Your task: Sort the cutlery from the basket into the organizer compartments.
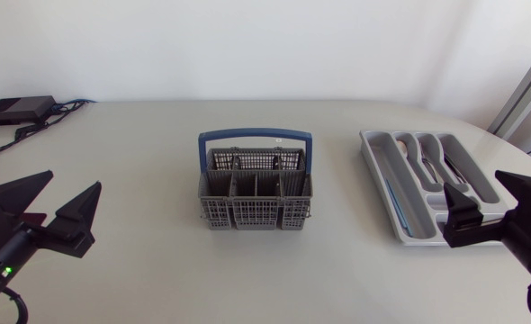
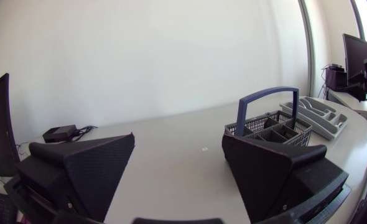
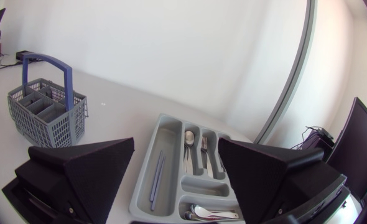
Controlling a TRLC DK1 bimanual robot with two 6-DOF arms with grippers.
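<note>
The grey basket (image 1: 255, 191) with a blue handle stands mid-table; no cutlery shows in its compartments. At the right lies the grey organizer (image 1: 373, 162), holding spoons (image 1: 409, 151), a fork and dark-handled pieces. My left gripper (image 1: 74, 180) hangs open and empty at the left, well apart from the basket (image 2: 267, 127). Over the organizer's near end, my right gripper (image 1: 474, 183) stands open and empty. In the right wrist view the organizer (image 3: 165, 119) lies ahead between the fingers, with a spoon (image 3: 190, 138), a fork (image 3: 204, 146) and thin blue sticks (image 3: 157, 174) inside.
A black box (image 1: 18, 110) with cables sits at the far left corner of the table. Bare tabletop lies between my left gripper and the basket, and between the basket and the organizer (image 2: 314, 112).
</note>
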